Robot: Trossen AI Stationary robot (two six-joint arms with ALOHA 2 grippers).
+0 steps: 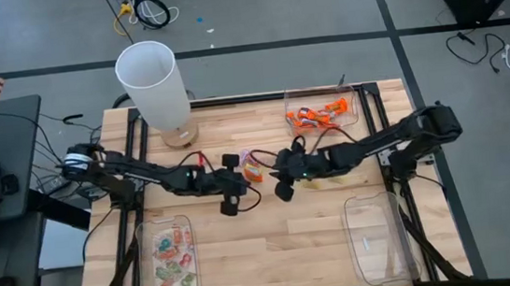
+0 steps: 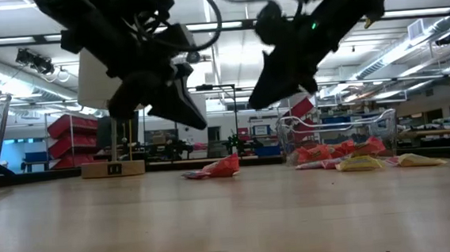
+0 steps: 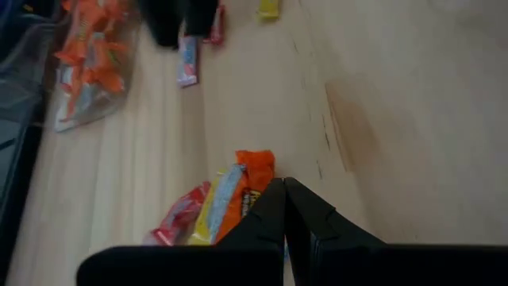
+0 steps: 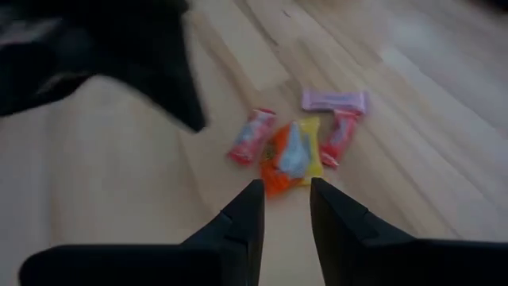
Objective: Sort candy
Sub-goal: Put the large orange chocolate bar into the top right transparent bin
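Observation:
A small heap of candy (image 1: 251,167) in orange, yellow, red and pink wrappers lies on the wooden table's middle; it also shows in the low view (image 2: 216,168). My left gripper (image 3: 284,193) hangs shut just left of it, above the tabletop (image 2: 182,105). My right gripper (image 4: 284,195) hovers open just right of the heap, its fingers pointing at the orange-and-yellow candy (image 4: 292,157); it too is clear of the table (image 2: 285,78). A few yellow candies (image 2: 362,162) lie on the table under the right arm.
A clear tray (image 1: 321,113) holding orange candy stands at the far right. Another tray (image 1: 172,259) with mixed candy is at the near left, and a third tray (image 1: 376,235) at the near right. A white cylinder lamp (image 1: 151,83) stands at the far left.

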